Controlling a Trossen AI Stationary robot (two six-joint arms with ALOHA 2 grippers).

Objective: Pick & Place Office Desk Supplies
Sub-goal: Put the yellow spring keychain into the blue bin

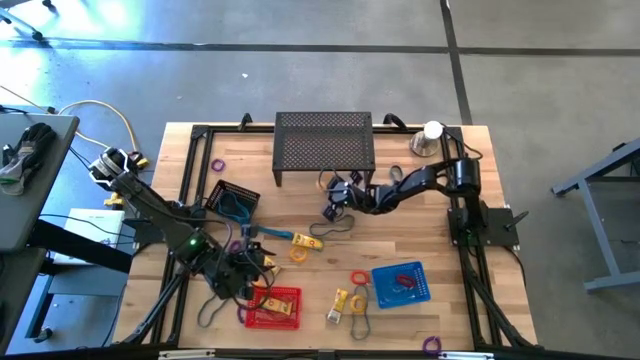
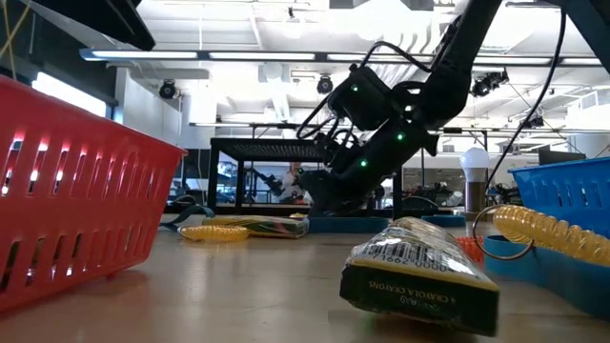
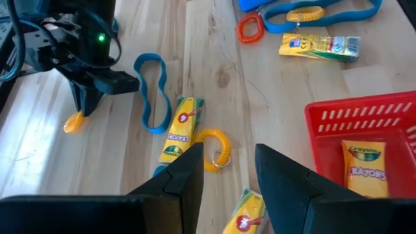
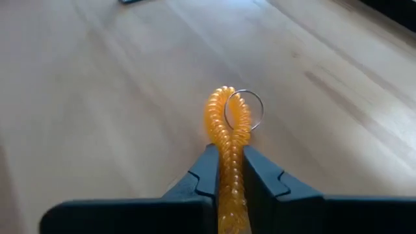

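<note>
The right tool (image 4: pixel 227 175) has its two fingers pinched shut on the orange coil (image 4: pixel 229 123), whose metal ring (image 4: pixel 246 108) sticks out just past the tips, low over the counter (image 4: pixel 97 97) near the black mesh stand (image 1: pixel 324 140). This looks like the grasp stage of a pick. The next move calls for a straight lift and a carry to a basket, though which basket I cannot tell. Farther off, the left tool (image 3: pixel 227 162) hovers half open and empty beside the red basket (image 3: pixel 364 117).
</note>
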